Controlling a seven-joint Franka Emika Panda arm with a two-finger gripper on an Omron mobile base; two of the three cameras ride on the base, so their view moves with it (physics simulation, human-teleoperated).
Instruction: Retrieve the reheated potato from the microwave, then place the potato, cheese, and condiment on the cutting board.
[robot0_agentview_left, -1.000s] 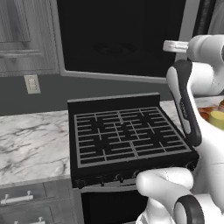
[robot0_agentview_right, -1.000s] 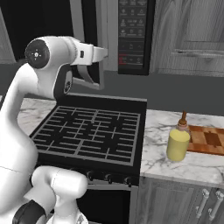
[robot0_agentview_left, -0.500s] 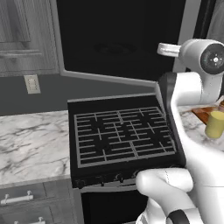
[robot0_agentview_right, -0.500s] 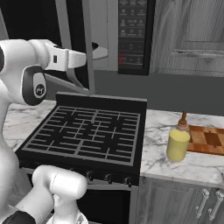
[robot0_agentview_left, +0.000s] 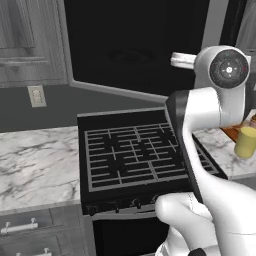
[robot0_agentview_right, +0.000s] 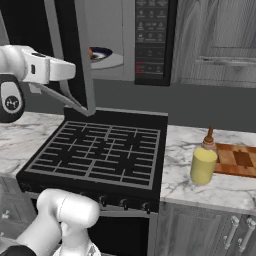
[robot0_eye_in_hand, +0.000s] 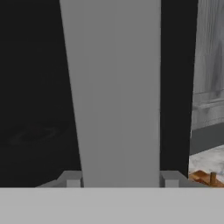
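Note:
The microwave (robot0_agentview_right: 152, 40) hangs above the stove with its dark glass door (robot0_agentview_right: 70, 50) swung out to the left. My gripper (robot0_eye_in_hand: 121, 179) straddles the door's grey edge strip (robot0_eye_in_hand: 118, 87), one finger tight against each side. Inside the cavity lies a white plate (robot0_agentview_right: 105, 57) with a small brownish lump at its left rim, which looks like the potato (robot0_agentview_right: 91, 51). The pale-yellow cheese stands on the marble counter right of the stove, just in front of the cutting board (robot0_agentview_right: 237, 159). The brown-topped condiment bottle is behind the cheese.
A black stove (robot0_agentview_right: 100, 150) with a grey grate sits under the microwave. Marble counters (robot0_agentview_left: 35, 160) flank it, with grey cabinets (robot0_agentview_right: 215, 35) above. The open door (robot0_agentview_left: 135, 45) spans the space over the stove's back. My white arm (robot0_agentview_left: 205, 110) crosses the stove's right side.
My hand has swung left with the door's edge, and the door stands wider open. The plate inside the microwave has come into sight.

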